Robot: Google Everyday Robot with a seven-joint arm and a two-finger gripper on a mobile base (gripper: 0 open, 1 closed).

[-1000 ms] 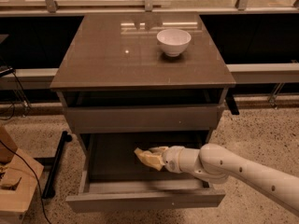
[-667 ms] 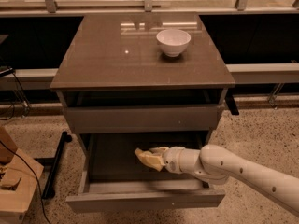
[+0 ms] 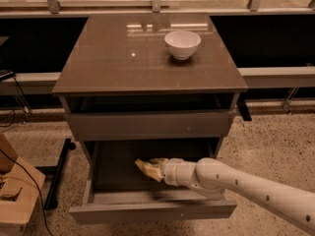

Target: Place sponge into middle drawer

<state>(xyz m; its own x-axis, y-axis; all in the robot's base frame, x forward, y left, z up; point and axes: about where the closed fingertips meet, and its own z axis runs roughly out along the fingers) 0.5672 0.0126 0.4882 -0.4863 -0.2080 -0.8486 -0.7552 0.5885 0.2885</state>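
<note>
The gripper (image 3: 156, 169) sits inside the open middle drawer (image 3: 147, 212), jaws clenched on the sponge (image 3: 146, 165) just over the drawer floor, so placing is under way and the next move likely calls for releasing it.

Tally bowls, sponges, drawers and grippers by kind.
White round bowl: 1
Pale yellow foam sponge: 1
Drawers: 2 (open grey-brown middle drawer, grey drawer front above)
Gripper, over the middle drawer, gripping the sponge: 1
Total: 5

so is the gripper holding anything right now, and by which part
The gripper, inside the open middle drawer, holds the sponge by its arm-side end; the other end sticks out free.
</note>
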